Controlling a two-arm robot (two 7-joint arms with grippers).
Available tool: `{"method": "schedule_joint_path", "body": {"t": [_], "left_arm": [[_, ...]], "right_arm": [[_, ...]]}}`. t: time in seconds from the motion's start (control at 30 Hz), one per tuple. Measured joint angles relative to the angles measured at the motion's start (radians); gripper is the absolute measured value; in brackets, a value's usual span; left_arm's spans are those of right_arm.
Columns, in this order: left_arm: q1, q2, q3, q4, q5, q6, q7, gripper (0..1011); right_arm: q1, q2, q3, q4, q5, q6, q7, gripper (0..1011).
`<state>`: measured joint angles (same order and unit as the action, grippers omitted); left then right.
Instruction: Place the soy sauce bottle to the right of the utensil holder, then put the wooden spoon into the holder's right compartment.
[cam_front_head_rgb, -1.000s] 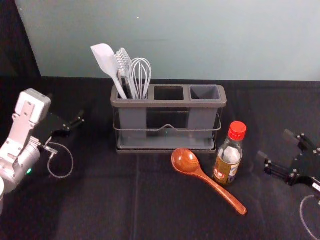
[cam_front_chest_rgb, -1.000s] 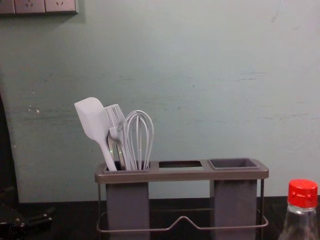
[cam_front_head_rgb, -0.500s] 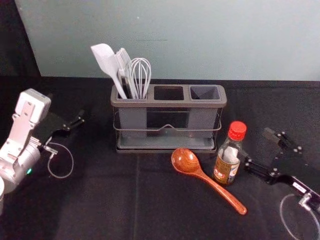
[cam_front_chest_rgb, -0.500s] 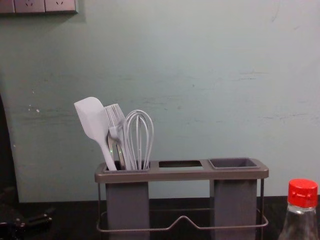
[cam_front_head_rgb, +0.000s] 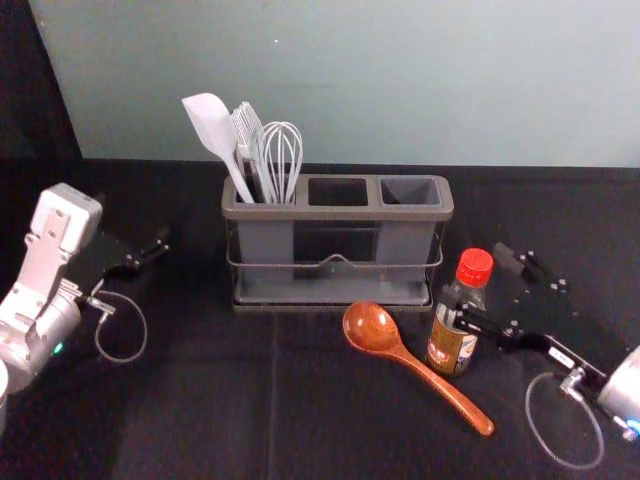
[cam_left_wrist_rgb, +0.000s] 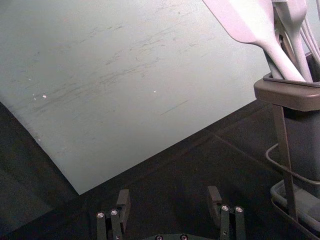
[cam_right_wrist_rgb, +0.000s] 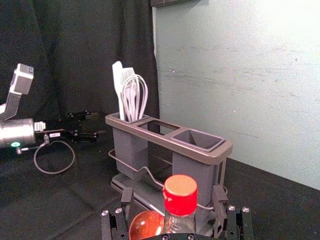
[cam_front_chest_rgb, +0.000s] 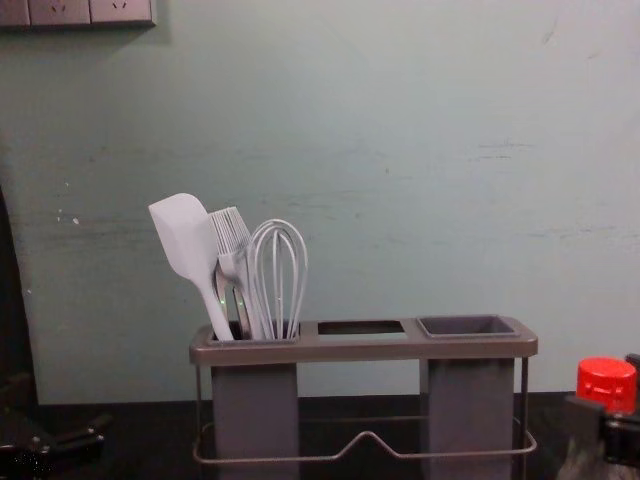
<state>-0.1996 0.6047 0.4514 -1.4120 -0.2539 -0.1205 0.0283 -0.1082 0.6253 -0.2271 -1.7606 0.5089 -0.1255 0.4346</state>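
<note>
Since half a second ago, my right gripper (cam_front_head_rgb: 474, 273) has been sliding leftward and forward, and it is now bracketing the soy sauce bottle (cam_front_head_rgb: 452, 340). One of its fingers (cam_right_wrist_rgb: 219, 197) is standing on each side of the bottle, spread wide, with gaps showing beside the red cap (cam_right_wrist_rgb: 180, 194); lower down, I cannot tell whether I am touching the glass. My right arm is coming in from the right edge of the head view, reaching inward and forward, with the nearer finger crossing in front of the bottle's upper part and the farther one extending beyond it.

The bottle is staying where it was, standing upright on the surface (cam_front_head_rgb: 300, 420) in front of the right end of the utensil holder (cam_front_head_rgb: 412, 211). Just left of it, the wooden spoon (cam_front_head_rgb: 369, 328) is lying in front of the holder, its bowl near the base and its handle slanting toward the near right.

My left gripper (cam_front_head_rgb: 133, 218) is staying parked to the left of the holder, its fingers spread apart. A spatula (cam_front_head_rgb: 211, 125), a brush (cam_front_head_rgb: 246, 125) and a whisk (cam_front_head_rgb: 282, 150) are standing in the left compartment.
</note>
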Motion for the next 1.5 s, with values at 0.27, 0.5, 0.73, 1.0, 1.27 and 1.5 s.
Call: {"method": "schedule_joint_path", "body": {"t": [0.27,0.5,0.73,1.0,1.27,1.5], "left_arm": [[0.0,0.0,0.0,0.0,0.0,0.0,0.0,1005],[0.0,0.0,0.0,0.0,0.0,0.0,0.0,1005],[0.0,0.0,0.0,0.0,0.0,0.0,0.0,1005],[0.0,0.0,0.0,0.0,0.0,0.0,0.0,1005],[0.0,0.0,0.0,0.0,0.0,0.0,0.0,1005],[0.0,0.0,0.0,0.0,0.0,0.0,0.0,1005]], "right_arm": [[0.033,-0.037,-0.01,0.022,-0.026,0.03,0.0,1003],[0.035,-0.057,-0.005,0.025,-0.05,0.048,-0.012,907],[0.025,-0.069,0.008,0.02,-0.059,0.056,-0.015,692],[0.016,-0.073,0.021,0.009,-0.052,0.058,-0.008,448],[-0.01,-0.064,0.038,-0.03,-0.043,0.055,-0.001,392],[-0.027,-0.041,0.066,-0.073,-0.032,0.071,-0.001,392]]}}
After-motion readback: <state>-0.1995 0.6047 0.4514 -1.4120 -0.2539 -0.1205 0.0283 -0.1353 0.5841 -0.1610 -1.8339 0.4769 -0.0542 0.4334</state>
